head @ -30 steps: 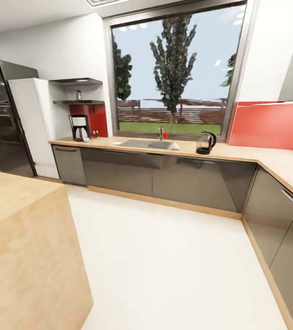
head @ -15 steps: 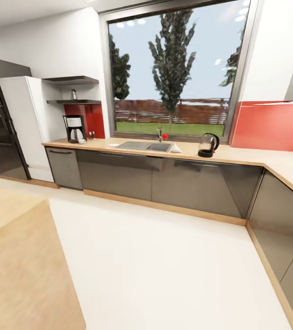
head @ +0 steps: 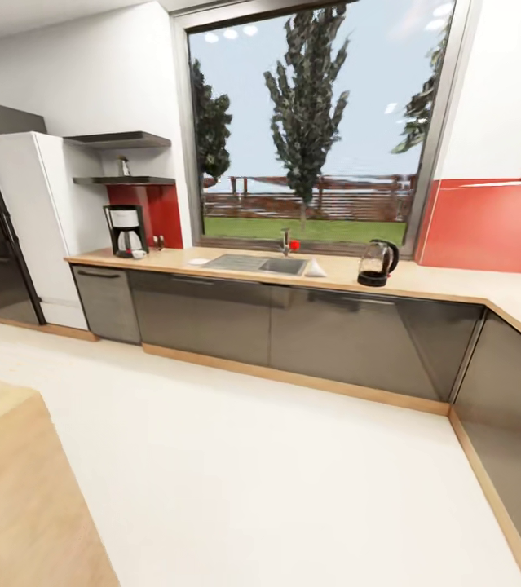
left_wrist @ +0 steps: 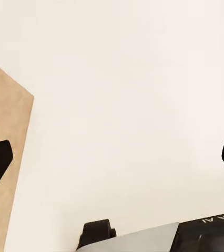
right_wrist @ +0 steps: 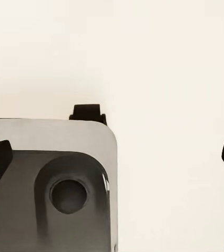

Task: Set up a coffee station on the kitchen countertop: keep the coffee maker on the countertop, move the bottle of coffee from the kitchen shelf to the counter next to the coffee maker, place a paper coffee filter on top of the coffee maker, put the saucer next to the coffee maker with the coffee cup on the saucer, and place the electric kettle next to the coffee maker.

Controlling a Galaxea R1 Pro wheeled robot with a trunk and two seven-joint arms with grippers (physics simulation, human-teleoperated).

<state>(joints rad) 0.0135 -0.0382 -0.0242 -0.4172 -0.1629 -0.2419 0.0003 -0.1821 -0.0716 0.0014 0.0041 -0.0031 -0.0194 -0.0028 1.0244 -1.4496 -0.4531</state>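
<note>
Kettle: the kettle [head: 376, 262] stood right of centre on the countertop [head: 423, 281], well apart from the coffee maker [head: 125, 231] at left.
Grippers: left gripper [left_wrist: 112, 157] and right gripper [right_wrist: 112, 155] both spread, empty, over pale floor [head: 276, 456].
Nearer arm: cannot tell.

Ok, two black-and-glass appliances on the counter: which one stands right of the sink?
The electric kettle, rounded clear glass with a black loop handle, right of the sink. The coffee maker is the taller machine at the counter's far left end, below the shelves.
</note>
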